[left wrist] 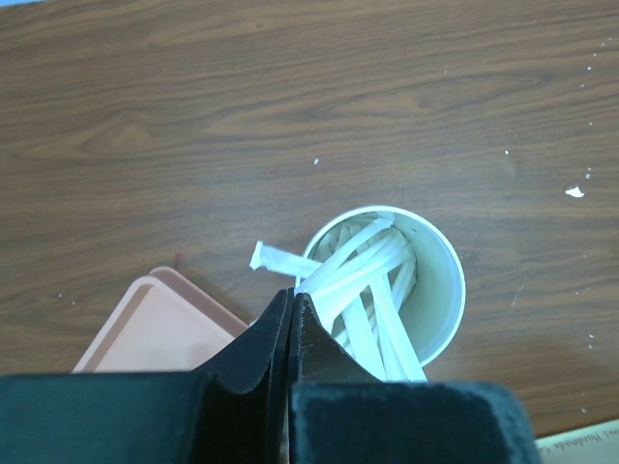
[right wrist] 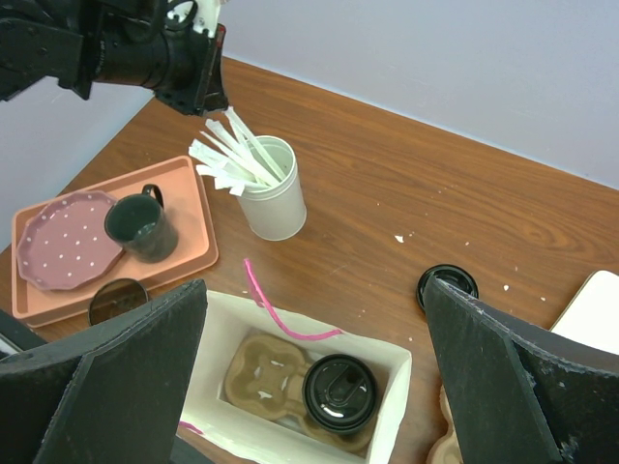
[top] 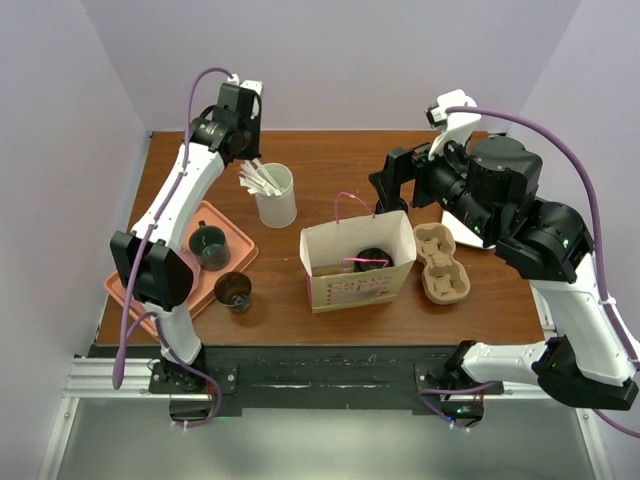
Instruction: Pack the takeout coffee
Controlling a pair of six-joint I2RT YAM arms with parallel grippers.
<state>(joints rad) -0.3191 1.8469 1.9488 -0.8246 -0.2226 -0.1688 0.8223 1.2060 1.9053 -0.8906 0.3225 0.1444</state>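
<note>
Paper bag (top: 355, 290) walls hide the takeout coffee (right wrist: 340, 391) body; only its black lid shows, inside the bag in a pulp carrier (right wrist: 261, 372). Cup upright, long axis vertical, lid up. Right gripper (right wrist: 314, 290) spread wide above the bag, empty. Left gripper (left wrist: 291, 296) pinched closed at the stirrers (left wrist: 358, 275) in the white cup (left wrist: 445, 290); whether it grips one is unclear.

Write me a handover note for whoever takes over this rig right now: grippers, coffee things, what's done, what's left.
Left gripper: shut at the stirrers in the white cup; whether it pinches one is unclear.
Right gripper: open, empty, above the bag.
Takeout coffee: lidded, sitting in a carrier inside the bag.
Done: coffee is in the bag.
Left: probably a stirrer into the bag.
</note>
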